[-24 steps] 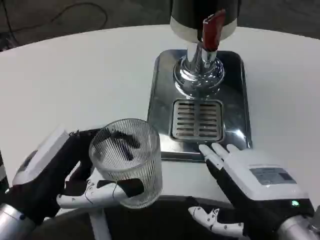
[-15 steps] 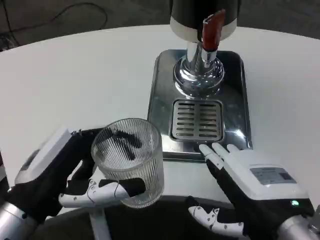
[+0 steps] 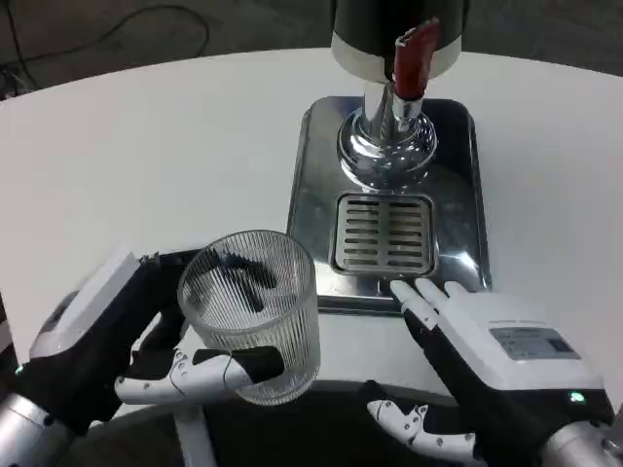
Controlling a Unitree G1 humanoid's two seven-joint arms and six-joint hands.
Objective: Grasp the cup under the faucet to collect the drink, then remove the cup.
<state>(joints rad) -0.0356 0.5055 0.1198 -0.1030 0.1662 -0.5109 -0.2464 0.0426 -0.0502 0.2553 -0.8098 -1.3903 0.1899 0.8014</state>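
Observation:
A clear ribbed glass cup [image 3: 251, 313] is held up above the table's near edge, left of the dispenser's tray. My left hand [image 3: 127, 345] grips it, with fingers showing through the glass and the thumb across its near side. The dispenser's chrome faucet [image 3: 387, 136] with a red lever [image 3: 413, 56] rises at the back of the steel drip tray [image 3: 313, 195], above the slotted grate [image 3: 384, 233]. My right hand [image 3: 487, 365] is held open above the table, its fingertips [image 3: 419, 295] pointing toward the tray's near rim.
The white round table [image 3: 165, 146] stretches left and behind the cup. Its near edge runs just under both hands. The dispenser's dark body [image 3: 389, 24] stands at the top, over the tray.
The cup and my left hand have shifted very slightly to the right. My right hand stays where it was.

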